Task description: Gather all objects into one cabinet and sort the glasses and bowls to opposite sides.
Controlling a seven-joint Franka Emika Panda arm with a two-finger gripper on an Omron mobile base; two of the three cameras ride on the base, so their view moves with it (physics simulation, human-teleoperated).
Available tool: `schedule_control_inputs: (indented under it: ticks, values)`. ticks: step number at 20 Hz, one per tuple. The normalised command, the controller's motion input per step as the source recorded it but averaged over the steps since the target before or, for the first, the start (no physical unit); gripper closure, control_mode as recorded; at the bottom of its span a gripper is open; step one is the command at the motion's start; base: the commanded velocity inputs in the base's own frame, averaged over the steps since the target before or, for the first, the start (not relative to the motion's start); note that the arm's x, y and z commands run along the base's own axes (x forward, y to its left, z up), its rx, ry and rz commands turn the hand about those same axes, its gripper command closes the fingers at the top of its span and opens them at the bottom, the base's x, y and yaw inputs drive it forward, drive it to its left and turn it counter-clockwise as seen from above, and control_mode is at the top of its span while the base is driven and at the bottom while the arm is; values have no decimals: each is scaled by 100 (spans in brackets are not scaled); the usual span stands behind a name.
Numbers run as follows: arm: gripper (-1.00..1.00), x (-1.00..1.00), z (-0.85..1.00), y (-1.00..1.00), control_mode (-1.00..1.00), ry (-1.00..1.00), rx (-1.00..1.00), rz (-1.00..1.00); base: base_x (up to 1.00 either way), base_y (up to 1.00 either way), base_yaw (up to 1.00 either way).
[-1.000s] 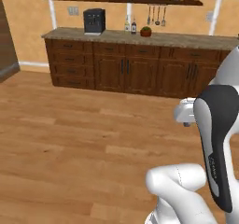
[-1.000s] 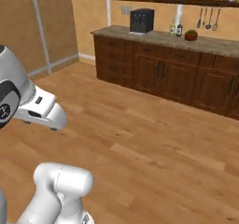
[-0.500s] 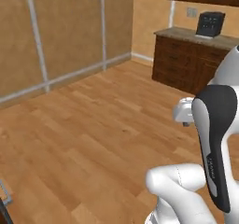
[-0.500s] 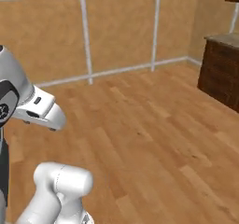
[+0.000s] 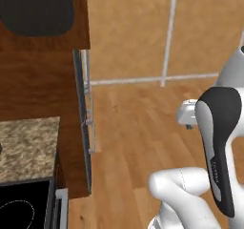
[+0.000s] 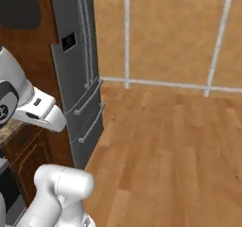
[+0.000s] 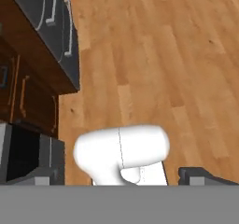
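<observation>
Gripper (image 7: pixel 116 183) points down at the light brown wooden plank floor (image 7: pixel 158 55) — only the two dark tips poke up at the hand view's bottom edge, so I can't tell how wide it's open; nothing seen between them. Tall grey steel fridge (image 6: pixel 78 79) with long bar handles stands at left, boxed in dark reddish-brown wood panelling (image 5: pixel 38 75). Speckled beige stone countertop (image 5: pixel 26 147) and a black cooktop (image 5: pixel 24 206) sit nearer left. Tan panelled wall (image 6: pixel 179 32) with pale strips runs across the far side. No mugs or bowls spotted here.
</observation>
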Motion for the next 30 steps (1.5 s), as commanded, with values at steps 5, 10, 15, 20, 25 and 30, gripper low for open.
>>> schedule_control_inputs:
  ticks: [5,10,15,20,25,30]
  values:
    - [-100,0,0,0,100,0,0,0,5,-12,94]
    - [-100,0,0,0,100,0,0,0,6,-14,93]
    - [-100,0,0,0,100,0,0,0,11,-32,83]
    - [-100,0,0,0,100,0,0,0,25,-48,72]
    - [-100,0,0,0,100,0,0,0,32,-80,58]
    - [-100,0,0,0,100,0,0,0,31,-83,38]
